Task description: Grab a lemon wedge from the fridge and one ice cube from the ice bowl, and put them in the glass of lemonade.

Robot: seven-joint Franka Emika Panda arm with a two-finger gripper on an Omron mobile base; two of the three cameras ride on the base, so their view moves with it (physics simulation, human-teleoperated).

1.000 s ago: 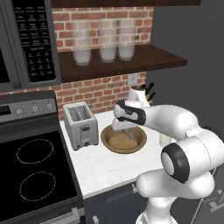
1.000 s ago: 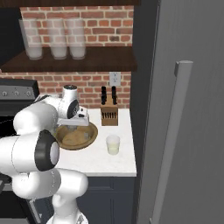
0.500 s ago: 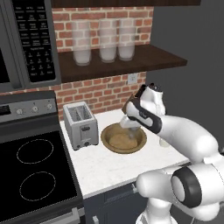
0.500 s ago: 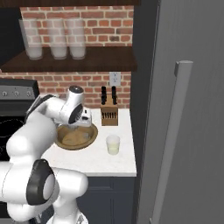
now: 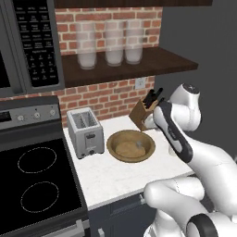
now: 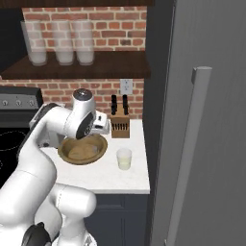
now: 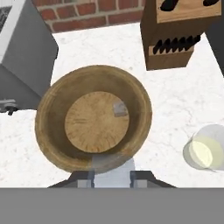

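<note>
Pale ice cube (image 7: 113, 174) pinched in our closed gripper (image 7: 113, 178) above the ice bowl (image 7: 52, 135)
We risk dropping it short of the glass of lemonade (image 7: 204, 153) if it slips

Over the last second you've lifted the tool (image 7: 112, 175) up and away from the ice bowl (image 5: 131, 146); the arm has swung from above the bowl toward the knife block (image 5: 144, 115). Between the fingertips (image 7: 84, 177) sits the ice cube (image 7: 112, 171), with the jaws drawn in slightly tighter.
</note>
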